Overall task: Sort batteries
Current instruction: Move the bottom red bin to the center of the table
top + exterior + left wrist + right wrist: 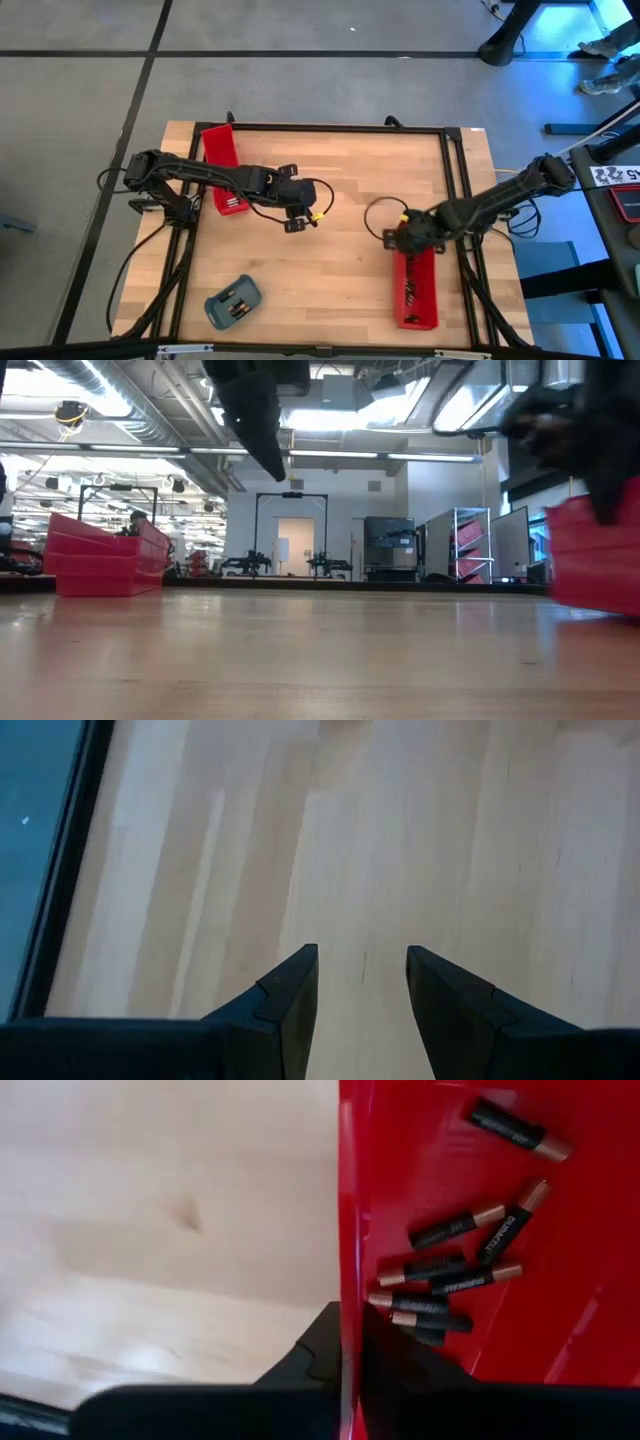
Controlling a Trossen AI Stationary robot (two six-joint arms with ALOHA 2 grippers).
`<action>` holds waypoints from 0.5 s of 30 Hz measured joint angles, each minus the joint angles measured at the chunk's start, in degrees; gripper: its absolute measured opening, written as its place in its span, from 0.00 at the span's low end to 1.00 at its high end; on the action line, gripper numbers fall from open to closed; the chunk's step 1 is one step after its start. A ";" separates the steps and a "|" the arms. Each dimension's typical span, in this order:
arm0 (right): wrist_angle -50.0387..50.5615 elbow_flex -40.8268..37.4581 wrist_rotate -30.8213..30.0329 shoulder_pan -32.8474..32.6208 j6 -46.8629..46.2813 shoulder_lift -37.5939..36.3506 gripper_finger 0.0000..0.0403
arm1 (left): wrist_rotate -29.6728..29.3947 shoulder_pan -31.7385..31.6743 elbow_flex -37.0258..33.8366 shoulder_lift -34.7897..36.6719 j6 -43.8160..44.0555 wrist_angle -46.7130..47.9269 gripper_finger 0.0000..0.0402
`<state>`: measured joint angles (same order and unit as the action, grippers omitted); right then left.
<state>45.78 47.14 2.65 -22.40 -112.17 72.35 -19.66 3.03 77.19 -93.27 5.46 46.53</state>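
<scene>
While our right gripper (350, 1342) sits at the far end of the red tray (425, 300) on the right side of the table (340, 190), its fingers are pressed together, one on each side of the tray's wall, and we see no cell between them. Close to those fingers, inside that tray, lie the batteries (452, 1272): a loose cluster of black cells with copper ends, and one more lying apart, farther along the tray floor.

Our left gripper (297, 213) hangs over bare wood, well away from that red tray and toward the table's middle, its fingers apart with nothing between them.

A second red tray (222, 165) stands far across the table from the first, with something light at one end that we cannot make out. A small blue-grey tray (232, 303) holds a few dark cells.

We judge the sorting only partly done: several cells remain in the right-hand tray.
</scene>
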 joint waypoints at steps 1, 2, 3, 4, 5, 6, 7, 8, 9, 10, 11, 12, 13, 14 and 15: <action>-0.13 0.67 -0.11 1.65 1.21 0.68 0.03 | 0.00 0.00 0.00 0.00 -0.18 0.49 0.36; -0.62 1.26 -0.14 3.37 2.69 1.30 0.02 | 0.00 0.00 0.00 0.00 -0.62 0.93 0.36; -1.21 1.74 -0.17 5.13 4.23 1.98 0.01 | 0.00 0.00 0.02 0.04 -1.34 1.46 0.36; -1.87 2.28 -0.19 6.87 5.58 2.72 0.01 | 0.00 0.00 0.00 0.07 -1.63 1.68 0.36; -2.70 2.76 -0.17 8.63 6.87 3.52 0.01 | 0.00 0.00 0.01 0.07 -2.03 1.53 0.36; -3.16 3.38 -0.30 10.42 7.93 4.47 0.01 | 0.00 0.00 0.02 0.07 -2.69 1.50 0.36; -3.23 4.06 -0.49 12.17 9.12 5.47 0.02 | 0.00 0.00 0.01 0.07 -3.04 1.60 0.36; -3.23 4.72 -0.80 13.79 10.33 6.45 0.02 | 0.00 0.00 0.00 0.09 -3.36 1.65 0.36; -3.28 5.34 -1.21 15.39 11.34 7.36 0.02 | 0.00 0.00 0.00 0.09 -3.84 1.88 0.36; -3.62 5.76 -1.59 16.95 12.50 8.31 0.02 | 0.00 0.00 0.00 0.09 -4.30 2.21 0.36; -4.42 6.03 -1.73 18.58 13.80 9.21 0.02 | 0.00 0.00 0.02 0.11 -4.45 2.52 0.36; -5.47 6.18 -1.89 20.09 14.98 10.06 0.02 | 0.00 0.00 0.00 0.14 -4.65 2.57 0.36; -6.56 6.29 -2.33 21.50 15.99 10.82 0.02 | 0.00 0.00 0.00 0.15 -4.86 2.55 0.36; -7.95 6.31 -2.80 22.84 16.96 11.56 0.02 | 0.00 -0.02 0.02 0.17 -5.23 2.59 0.36; -9.30 6.39 -2.96 24.10 18.03 12.25 0.03 | 0.00 0.00 0.02 0.17 -5.68 2.58 0.36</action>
<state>36.48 53.54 -0.31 1.71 -94.13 84.60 -19.66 3.03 77.20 -93.10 -0.21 49.11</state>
